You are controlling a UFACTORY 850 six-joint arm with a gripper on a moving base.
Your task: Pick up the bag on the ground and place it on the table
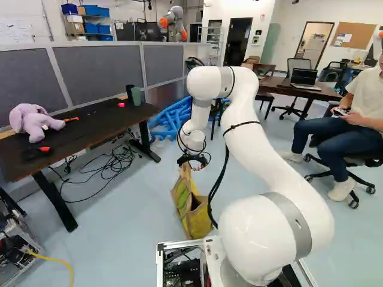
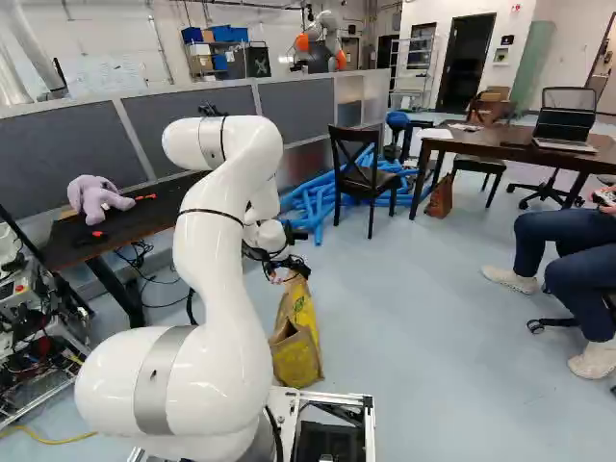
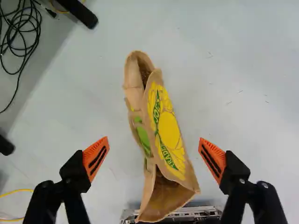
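Your gripper point(image 1: 194, 160) had its jaws spread wide, with the orange pads point(image 3: 96, 158) well apart and nothing held between them. The wrist view showed the tan bag point(image 3: 166, 128) under and between the open fingers, reaching out ahead of them, its yellow-and-green printed side turned up toward you and bare floor showing between it and each pad. That bag stood on the floor point(image 1: 134, 218), just ahead of the metal frame point(image 3: 173, 214) of your base, with its mouth partly open. Your arm point(image 1: 263, 140) arched forward and bent down over it; in the base views the wrist hid part of the bag's top, so you could not tell whether they touched. Off to the left of the bag you had the black table point(image 1: 90, 134), carrying a purple plush toy point(image 1: 36, 122) and, near its far end, a green cup point(image 1: 136, 95), with loose black cables point(image 1: 111, 167) on the floor near its legs. Beyond the bag lay a heap of blue tubes point(image 2: 313, 207), beside a dark chair point(image 2: 364, 176). Farther right stood a brown table point(image 1: 272, 88) holding an open laptop point(image 1: 304, 79), and another robot point(image 1: 175, 18) rose behind the grey partition point(image 1: 114, 70).
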